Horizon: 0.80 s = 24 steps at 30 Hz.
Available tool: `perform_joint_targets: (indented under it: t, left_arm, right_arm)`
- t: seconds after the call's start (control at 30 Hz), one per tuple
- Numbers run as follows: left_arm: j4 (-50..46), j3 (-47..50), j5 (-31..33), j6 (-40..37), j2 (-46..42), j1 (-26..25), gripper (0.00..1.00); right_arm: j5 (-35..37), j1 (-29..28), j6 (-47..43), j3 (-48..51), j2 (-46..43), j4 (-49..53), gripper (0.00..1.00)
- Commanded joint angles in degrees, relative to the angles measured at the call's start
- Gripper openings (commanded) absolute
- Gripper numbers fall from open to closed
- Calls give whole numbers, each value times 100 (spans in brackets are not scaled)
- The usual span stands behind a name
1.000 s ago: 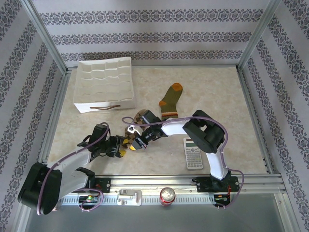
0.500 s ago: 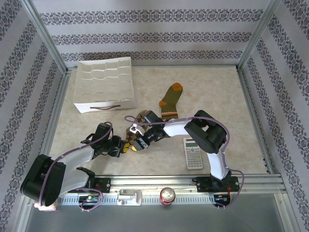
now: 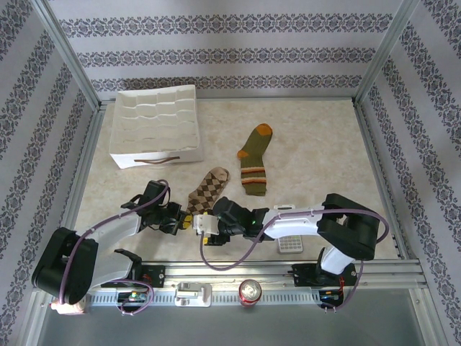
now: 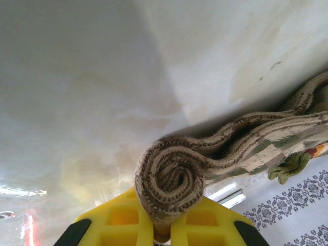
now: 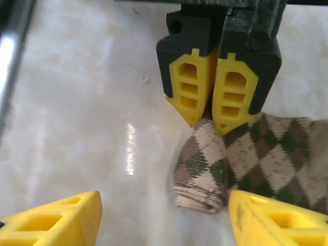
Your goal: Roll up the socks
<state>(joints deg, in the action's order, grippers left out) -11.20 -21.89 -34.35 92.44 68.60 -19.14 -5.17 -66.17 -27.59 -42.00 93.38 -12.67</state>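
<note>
Your left gripper (image 3: pixel 184 222), from above, is pinched shut on the brown-and-tan argyle knit sock (image 3: pixel 207 189), near-left of the olive-green, orange-toed fabric sock (image 3: pixel 253 155), to pin the roll. Left wrist: tight spiral, tail loose. Right wrist: your right gripper (image 5: pixel 164 220) gapes wide, empty, roll just ahead.

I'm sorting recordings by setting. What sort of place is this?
Probably a lab test cell dressed as a home, not a real room: wallpapered panels sit in an aluminium frame, and a left arm and right arm are bolted to a rail at the edge of a marble-look table.
</note>
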Motion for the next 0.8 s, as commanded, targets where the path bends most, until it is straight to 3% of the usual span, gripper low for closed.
perform_joint_targets:
  t: [0.0,0.17,0.33,0.57,0.67,0.77]
  left_arm:
    - [-760,37,149,-215,261,103,0]
    - [-791,-77,80,-366,401,203,0]
    - [-826,-101,58,-437,423,262,0]
    - [-881,-163,16,-508,377,328,1]
    - [-1005,-251,16,-594,171,406,17]
    - [-1315,-379,101,-690,-198,547,43]
  right_arm:
    - [1145,-163,-1097,-232,321,-133,64]
    - [1683,-439,-1585,-537,904,-359,57]
    - [1650,-494,-1695,-804,1160,-281,45]
    - [1524,-437,-1288,-862,1327,46,1]
    - [1079,-270,-829,-847,1241,381,0]
    - [206,-18,-344,-854,1156,774,0]
